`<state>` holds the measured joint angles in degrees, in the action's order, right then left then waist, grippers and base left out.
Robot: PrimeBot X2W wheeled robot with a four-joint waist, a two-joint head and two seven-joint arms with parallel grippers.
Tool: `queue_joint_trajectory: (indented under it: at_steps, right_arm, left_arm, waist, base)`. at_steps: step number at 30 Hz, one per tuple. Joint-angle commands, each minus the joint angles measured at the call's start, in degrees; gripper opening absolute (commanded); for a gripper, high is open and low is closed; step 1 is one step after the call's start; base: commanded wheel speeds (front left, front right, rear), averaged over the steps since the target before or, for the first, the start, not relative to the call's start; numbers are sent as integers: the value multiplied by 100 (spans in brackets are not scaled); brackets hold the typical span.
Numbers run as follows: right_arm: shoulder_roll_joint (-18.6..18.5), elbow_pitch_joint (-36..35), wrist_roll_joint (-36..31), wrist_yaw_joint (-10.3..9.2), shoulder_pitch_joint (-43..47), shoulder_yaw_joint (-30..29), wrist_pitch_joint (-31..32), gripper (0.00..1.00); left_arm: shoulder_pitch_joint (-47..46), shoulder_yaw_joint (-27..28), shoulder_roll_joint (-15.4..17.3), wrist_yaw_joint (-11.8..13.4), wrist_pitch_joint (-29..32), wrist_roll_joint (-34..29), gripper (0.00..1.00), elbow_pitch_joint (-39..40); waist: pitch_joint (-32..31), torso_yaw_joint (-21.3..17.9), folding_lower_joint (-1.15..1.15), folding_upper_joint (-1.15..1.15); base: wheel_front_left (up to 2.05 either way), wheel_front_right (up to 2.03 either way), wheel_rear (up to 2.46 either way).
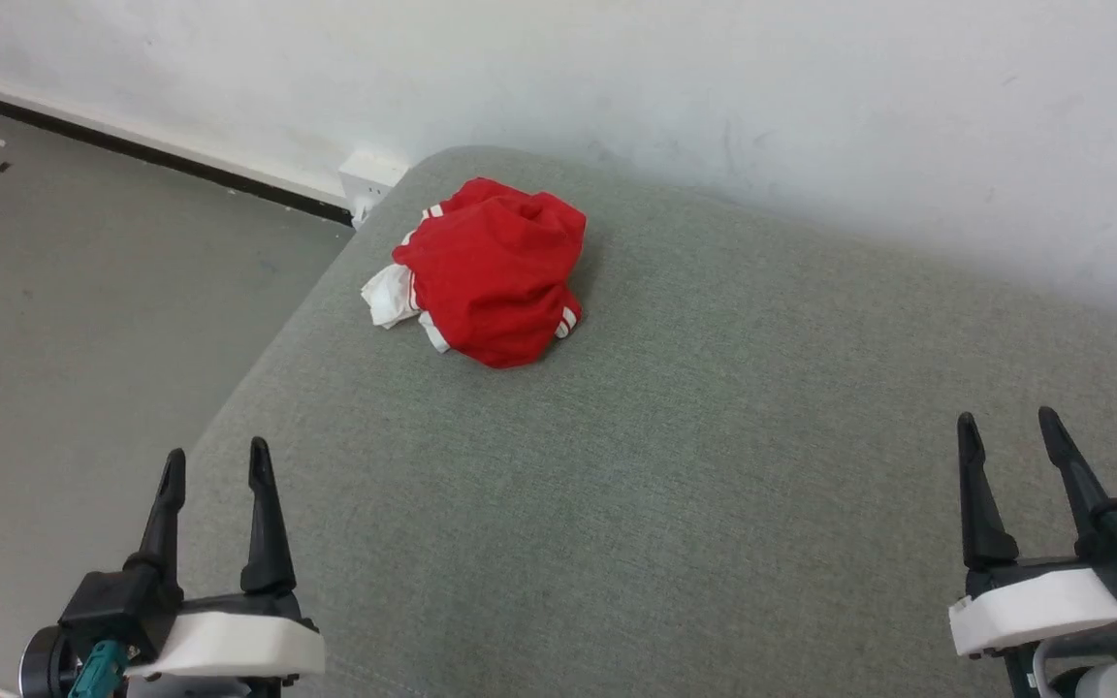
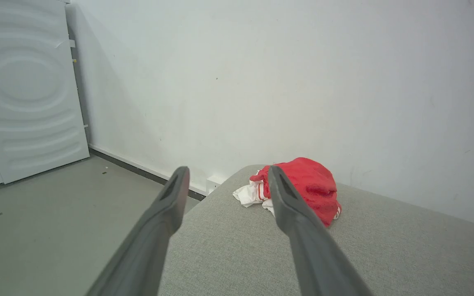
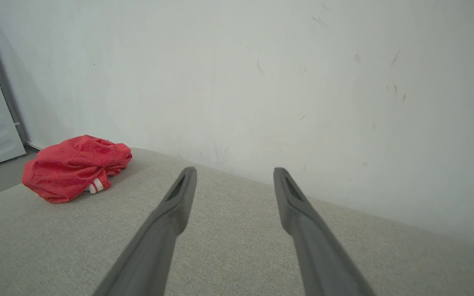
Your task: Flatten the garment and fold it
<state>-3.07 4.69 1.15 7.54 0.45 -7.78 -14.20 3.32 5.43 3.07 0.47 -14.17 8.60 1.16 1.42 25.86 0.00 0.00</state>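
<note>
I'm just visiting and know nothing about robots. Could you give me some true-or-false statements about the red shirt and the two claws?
1. The garment lies in a crumpled heap on the grey cushion. True.
2. The left claw is gripping the garment. False: it is open and well apart from it.
3. The right claw is open and empty. True.
4. The garment is already folded flat. False: it is bunched up, not yet spread out.
5. The garment sits nearer the left claw than the right claw. True.
</note>
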Motion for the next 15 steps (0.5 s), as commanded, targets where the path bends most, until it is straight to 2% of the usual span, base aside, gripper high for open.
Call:
queue_joint_trajectory:
  at_steps: [1,15]
  right_arm:
    - [19,6,1,-5,2,-40,-58,100]
    - [19,-9,-16,-5,-42,-39,-80,100]
  left_arm:
    - [25,38,-19,-48,-61,41,100,63]
    - [53,-128,-19,-40,-83,209,100,230]
  waist:
    - [26,40,0,0]
    - [166,24,0,0]
  base:
    - [0,0,0]
    - [0,0,0]
